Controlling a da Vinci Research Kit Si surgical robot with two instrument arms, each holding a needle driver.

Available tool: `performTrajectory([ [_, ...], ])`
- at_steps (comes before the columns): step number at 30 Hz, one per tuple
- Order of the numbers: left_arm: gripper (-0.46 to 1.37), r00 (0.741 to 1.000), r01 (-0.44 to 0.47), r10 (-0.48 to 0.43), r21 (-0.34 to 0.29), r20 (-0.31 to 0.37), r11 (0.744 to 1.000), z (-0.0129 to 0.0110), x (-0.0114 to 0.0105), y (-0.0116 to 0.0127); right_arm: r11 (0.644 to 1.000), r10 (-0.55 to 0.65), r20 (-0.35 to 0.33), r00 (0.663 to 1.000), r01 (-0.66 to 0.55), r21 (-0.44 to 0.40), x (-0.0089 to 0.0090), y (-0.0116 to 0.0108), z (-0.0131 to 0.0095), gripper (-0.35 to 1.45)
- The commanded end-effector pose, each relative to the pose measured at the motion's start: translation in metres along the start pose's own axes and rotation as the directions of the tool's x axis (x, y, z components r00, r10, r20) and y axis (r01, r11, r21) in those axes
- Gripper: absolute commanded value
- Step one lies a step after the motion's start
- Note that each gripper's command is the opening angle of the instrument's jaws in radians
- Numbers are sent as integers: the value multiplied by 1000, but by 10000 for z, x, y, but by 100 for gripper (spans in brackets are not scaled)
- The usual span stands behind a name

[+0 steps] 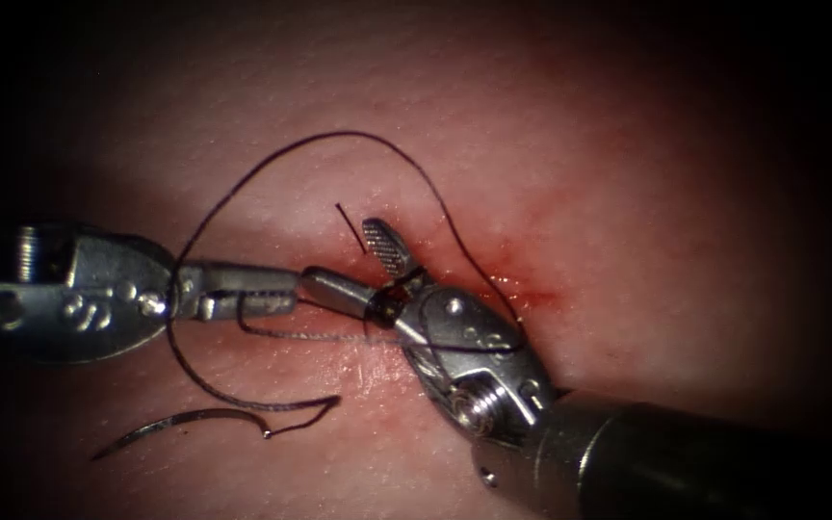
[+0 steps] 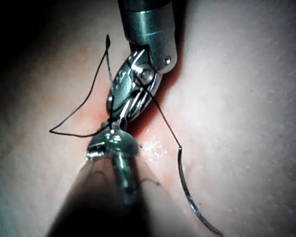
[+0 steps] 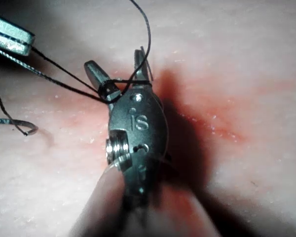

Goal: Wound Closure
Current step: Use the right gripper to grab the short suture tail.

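Note:
The curved needle (image 1: 180,422) lies loose on the tissue, left of and below the cut (image 1: 532,289), held by neither tool and not in the tissue. Black thread (image 1: 339,135) runs from its tail in a wide loop over the cut. My left tool (image 1: 286,287) comes in from the left, jaws shut on the thread (image 3: 54,66). The right tool (image 1: 344,255) stands over the cut's left end with its jaws open and nothing gripped between them. Thread is wound around their base (image 3: 108,88). In the left wrist view, the needle (image 2: 192,200) rests beside both tools.
A short cut end of thread (image 1: 349,227) sticks up near the right tool's upper jaw. Red fluid (image 1: 517,279) wets the tissue along the cut. The pale tissue (image 1: 628,144) spreads all around.

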Motion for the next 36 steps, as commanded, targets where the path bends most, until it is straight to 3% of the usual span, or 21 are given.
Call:
performTrajectory([
  [1,-35,1000,-19,19,7,-2,1000,-1,-1,2,1000,-12,9,1000,12,-4,-1,0,3,126],
  [9,-35,1000,-22,22,28,-8,999,9,-16,14,995,-68,86,994,74,-65,-4,1,19,127],
  [17,-35,1000,-19,20,41,-9,999,26,-32,9,985,-115,129,985,130,-111,-6,9,37,126],
  [30,-35,1000,-25,26,40,-17,999,52,-39,9,972,-174,212,962,203,-121,-28,15,58,117],
  [32,-35,999,-26,27,38,-18,999,53,-40,10,968,-191,217,957,220,-117,-28,14,58,110],
  [34,-35,999,-27,27,37,-23,999,53,-40,10,967,-200,219,955,229,-115,-26,13,58,91],
  [35,-35,999,-27,28,37,-23,999,52,-41,10,967,-198,224,954,227,-112,-24,12,57,60],
  [36,-35,999,-27,28,36,-23,999,52,-41,10,967,-197,224,955,226,-115,-23,11,56,46],
])
